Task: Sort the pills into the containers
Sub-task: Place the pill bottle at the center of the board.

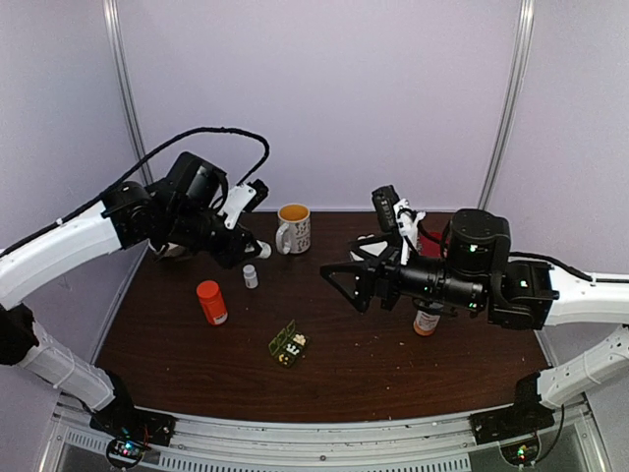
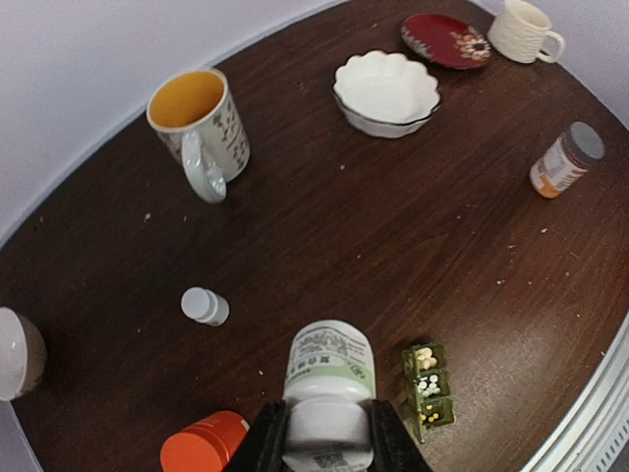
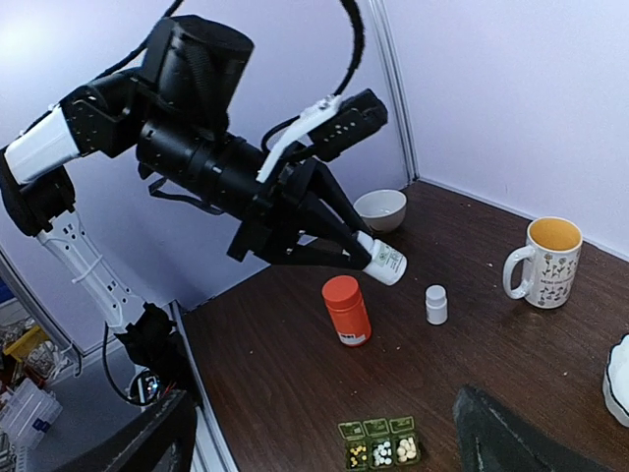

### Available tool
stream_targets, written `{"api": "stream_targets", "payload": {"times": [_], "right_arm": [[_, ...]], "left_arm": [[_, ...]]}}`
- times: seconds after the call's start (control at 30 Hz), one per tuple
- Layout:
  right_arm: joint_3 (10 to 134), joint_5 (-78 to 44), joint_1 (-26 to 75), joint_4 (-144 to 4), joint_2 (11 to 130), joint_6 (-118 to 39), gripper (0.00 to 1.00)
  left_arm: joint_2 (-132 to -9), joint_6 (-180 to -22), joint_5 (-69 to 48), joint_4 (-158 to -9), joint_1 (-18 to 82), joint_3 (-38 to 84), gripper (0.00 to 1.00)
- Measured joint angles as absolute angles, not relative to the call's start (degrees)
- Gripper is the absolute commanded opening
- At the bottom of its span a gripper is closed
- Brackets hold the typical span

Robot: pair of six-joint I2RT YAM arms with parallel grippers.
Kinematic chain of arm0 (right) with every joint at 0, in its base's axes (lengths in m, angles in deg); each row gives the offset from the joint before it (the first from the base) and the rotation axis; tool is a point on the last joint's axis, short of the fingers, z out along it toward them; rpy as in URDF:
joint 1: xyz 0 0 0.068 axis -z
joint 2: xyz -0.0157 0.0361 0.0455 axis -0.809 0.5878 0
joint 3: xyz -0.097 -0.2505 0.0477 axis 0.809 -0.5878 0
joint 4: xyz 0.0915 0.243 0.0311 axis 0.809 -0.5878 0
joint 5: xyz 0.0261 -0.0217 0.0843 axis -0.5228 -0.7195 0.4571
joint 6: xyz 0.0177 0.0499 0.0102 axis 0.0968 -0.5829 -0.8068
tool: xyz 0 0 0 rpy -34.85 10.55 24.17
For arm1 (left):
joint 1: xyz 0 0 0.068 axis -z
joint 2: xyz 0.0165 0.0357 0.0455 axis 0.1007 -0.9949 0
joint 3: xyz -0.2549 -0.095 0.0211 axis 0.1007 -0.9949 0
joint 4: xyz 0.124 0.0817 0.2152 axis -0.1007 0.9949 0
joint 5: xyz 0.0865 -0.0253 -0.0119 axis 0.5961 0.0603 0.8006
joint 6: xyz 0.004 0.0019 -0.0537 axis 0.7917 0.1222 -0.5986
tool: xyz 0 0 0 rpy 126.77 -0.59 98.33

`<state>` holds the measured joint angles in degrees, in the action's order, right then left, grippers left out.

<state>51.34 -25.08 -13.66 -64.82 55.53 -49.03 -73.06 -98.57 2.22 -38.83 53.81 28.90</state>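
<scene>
At table centre, toward near edge: pill box [image 1: 287, 344] lay open, pills in its compartments. Left gripper [image 2: 326, 438] clamped white bottle [image 2: 329, 379] aloft; right gripper [image 1: 346, 282] gaped, empty. Step judged: putting bottle down. Next move called for lowering bottle to the table and letting go.

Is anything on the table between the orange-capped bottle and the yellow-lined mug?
One tiny white bottle stands upright between the orange-capped bottle and the mug, touching neither; the right wrist view shows it plainly.
</scene>
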Motion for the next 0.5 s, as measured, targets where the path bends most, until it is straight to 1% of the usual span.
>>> {"api": "stream_targets", "payload": {"times": [0.17,0.3,0.5], "right_arm": [[49.15,-27.64,-13.46,-65.24,53.85,-49.07,0.93],[49.13,-29.6,-13.27,-66.53,53.58,-49.62,0.93],[47.84,-31.61,-12.98,-69.13,52.67,-50.58,0.93]], "left_arm": [[-84.54,-104.14,-2.76,-34.63,46.82,33.59,0.01],[-93.35,-105.65,-5.56,-33.03,45.11,37.77,0.03],[-102.15,-106.26,-7.37,-32.01,43.67,40.94,0.06]]}}
